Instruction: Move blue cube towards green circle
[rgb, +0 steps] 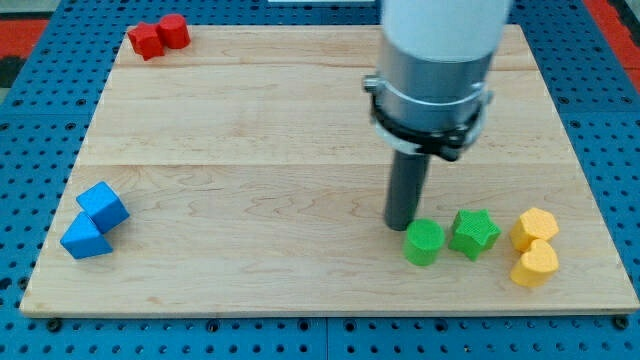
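Now my tip (401, 225) just beside green circle (424, 242), upper left; blue cube (103, 206) far left; no fingers.

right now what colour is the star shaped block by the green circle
Green, same as the circle; the star block shows clearly in the camera view.

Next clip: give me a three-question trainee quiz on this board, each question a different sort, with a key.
1. True or false: my tip touches the blue cube.
2. Which block lies nearest my tip? A) red star B) green circle C) yellow heart
3. Fill in: the green star lies between the green circle and the two ____ blocks.

Key: 1 false, the tip stands by the green circle, far from the blue cube at the view's left; 2 B; 3 yellow.
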